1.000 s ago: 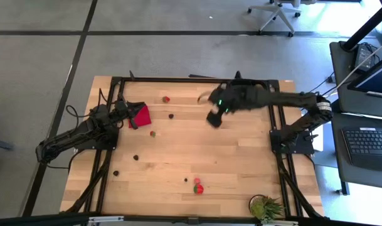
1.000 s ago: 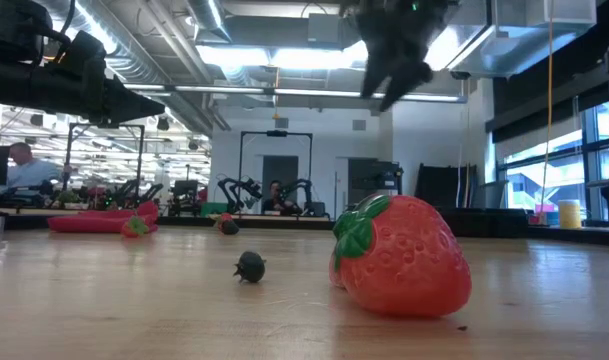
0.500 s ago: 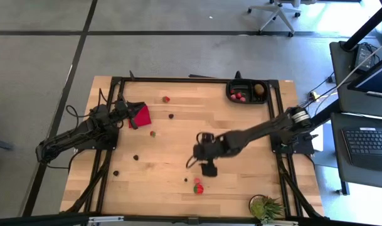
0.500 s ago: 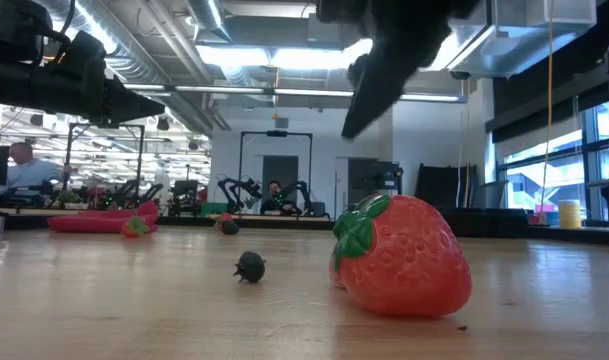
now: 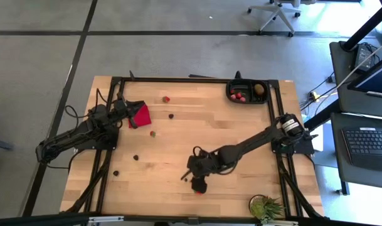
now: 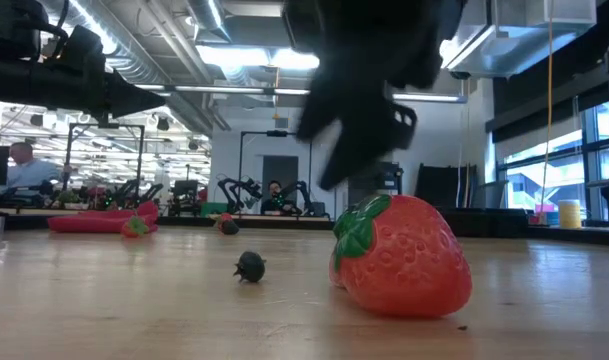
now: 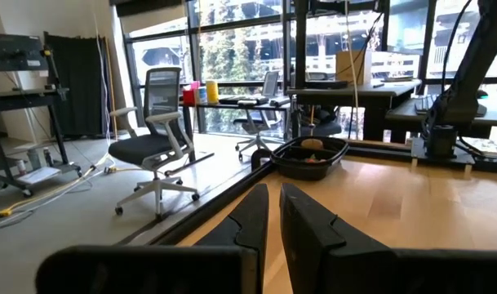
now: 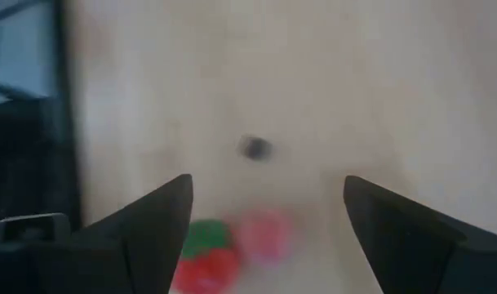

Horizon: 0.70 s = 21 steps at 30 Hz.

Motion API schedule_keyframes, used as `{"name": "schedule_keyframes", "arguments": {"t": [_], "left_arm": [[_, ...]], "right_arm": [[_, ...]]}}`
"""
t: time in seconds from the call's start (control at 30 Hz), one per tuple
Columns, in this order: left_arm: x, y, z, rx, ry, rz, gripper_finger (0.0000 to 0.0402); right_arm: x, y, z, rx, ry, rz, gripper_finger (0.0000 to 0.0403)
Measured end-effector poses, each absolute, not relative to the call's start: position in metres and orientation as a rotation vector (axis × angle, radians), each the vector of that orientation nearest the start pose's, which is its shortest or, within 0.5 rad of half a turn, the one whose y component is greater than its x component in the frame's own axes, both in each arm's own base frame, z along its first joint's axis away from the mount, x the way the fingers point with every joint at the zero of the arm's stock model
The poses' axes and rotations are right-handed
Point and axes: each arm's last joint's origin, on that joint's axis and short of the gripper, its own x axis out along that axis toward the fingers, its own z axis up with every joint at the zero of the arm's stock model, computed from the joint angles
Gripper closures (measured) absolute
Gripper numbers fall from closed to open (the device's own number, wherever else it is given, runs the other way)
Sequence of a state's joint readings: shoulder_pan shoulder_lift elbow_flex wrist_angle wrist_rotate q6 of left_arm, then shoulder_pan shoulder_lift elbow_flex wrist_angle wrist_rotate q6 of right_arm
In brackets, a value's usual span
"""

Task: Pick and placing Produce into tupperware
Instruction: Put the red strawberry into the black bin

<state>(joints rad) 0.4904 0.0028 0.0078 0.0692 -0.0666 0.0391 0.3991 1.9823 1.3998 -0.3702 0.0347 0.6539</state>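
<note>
My right tool [image 5: 197, 182] hangs low over the near part of the wooden counter [image 5: 178, 150], its fingers [image 8: 142, 229] spread wide and holding nothing. In the right wrist view two red pieces sit between and just ahead of those fingers: a strawberry with a green cap [image 8: 206, 260] and a paler red piece [image 8: 264, 235] beside it, with a small dark berry [image 8: 254, 148] farther on. From above, the strawberry [image 5: 198, 188] lies directly under the tool, partly covered by it. At counter height the same strawberry [image 6: 404, 258] fills the foreground, the dark berry [image 6: 250, 266] stands a little apart from it, and the dark bulk of my right arm [image 6: 364, 90] looms above and behind.

The black tupperware tray [image 5: 248, 91] rests at the far right corner of the counter, well apart from the tool. It holds several red pieces [image 5: 239, 96] and one brown lump [image 5: 259, 90].

Other produce lies scattered: a red piece [image 5: 167, 98] near the far edge, a dark one [image 5: 171, 115] just nearer than it, a red-and-green piece [image 5: 153, 133] toward the middle, and two dark ones [image 5: 135, 157] [image 5: 115, 172] nearer the left side.

My left tool [image 5: 129, 117] waits at the left side, clenched on nothing, beside a red cloth [image 5: 140, 115]. A green plant [image 5: 266, 206] stands at the near right corner.
</note>
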Motion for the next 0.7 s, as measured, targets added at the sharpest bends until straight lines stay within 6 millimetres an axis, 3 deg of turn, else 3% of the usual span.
{"name": "schedule_keyframes", "arguments": {"t": [0.23, 0.7], "left_arm": [[0.085, 0.047, 0.169, 0.047, -0.030, 0.558, 0.0374], [0.085, 0.048, 0.168, 0.042, -0.013, 0.557, 0.0374]], "right_arm": [[0.381, 0.180, 0.180, 0.194, 0.936, 0.016, 0.0084], [0.373, 0.203, 0.183, 0.144, 0.887, 0.082, 0.0084]]}}
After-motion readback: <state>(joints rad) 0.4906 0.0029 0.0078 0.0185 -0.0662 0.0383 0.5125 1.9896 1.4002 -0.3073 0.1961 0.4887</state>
